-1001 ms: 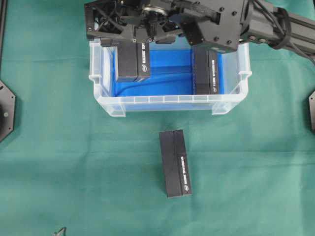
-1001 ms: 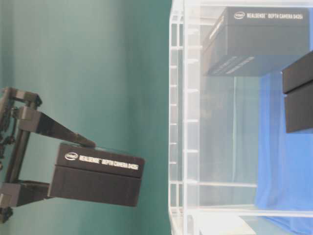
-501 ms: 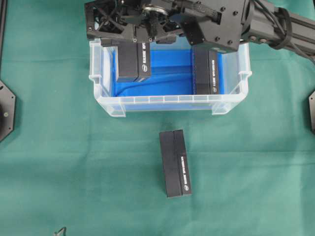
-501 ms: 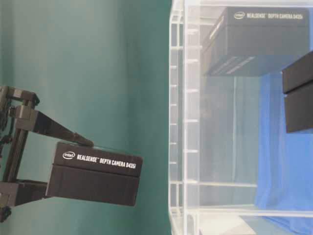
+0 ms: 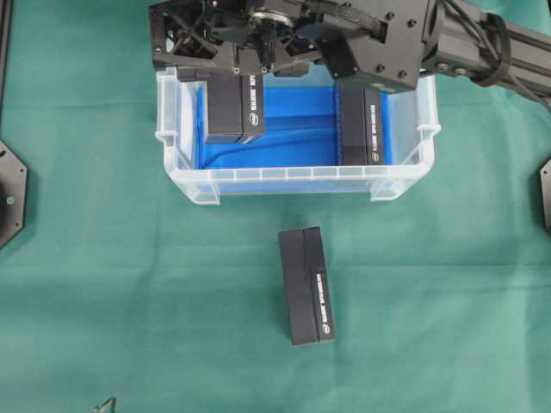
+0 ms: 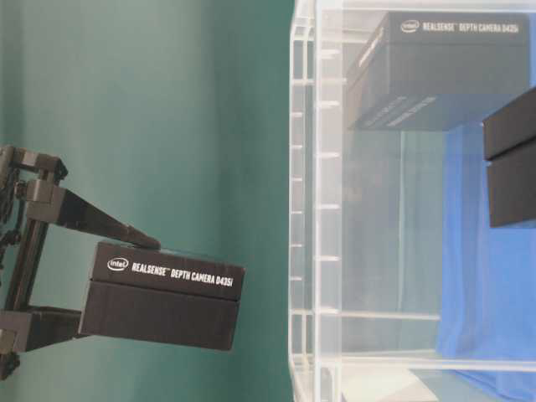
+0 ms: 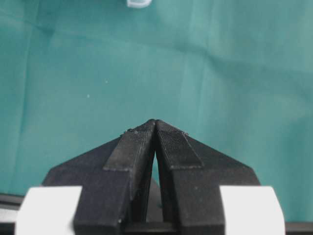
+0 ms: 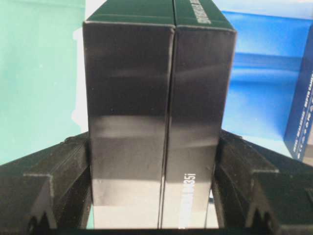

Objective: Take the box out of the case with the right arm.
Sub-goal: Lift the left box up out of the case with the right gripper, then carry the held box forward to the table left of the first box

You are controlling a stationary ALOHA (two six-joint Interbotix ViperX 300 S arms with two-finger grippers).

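Note:
My right gripper (image 5: 234, 79) is shut on a black box (image 5: 232, 107), one finger pressed on each broad side. The arm reaches in from the right and holds the box over the left end of the clear case (image 5: 297, 179). In the table-level view the held box (image 6: 159, 295) and gripper (image 6: 121, 285) are outside the case's wall (image 6: 306, 209). The right wrist view has the box (image 8: 156, 122) filling the gap between the fingers (image 8: 63, 166). My left gripper (image 7: 155, 122) is shut and empty over green cloth.
A second black box (image 5: 360, 125) stands in the right end of the case on the blue lining (image 5: 297, 129). A third black box (image 5: 307, 286) lies on the green cloth in front of the case. Black mounts sit at the left (image 5: 10, 194) and right table edges.
The held box has stayed the same distance from the case's rim. Nothing else has moved.

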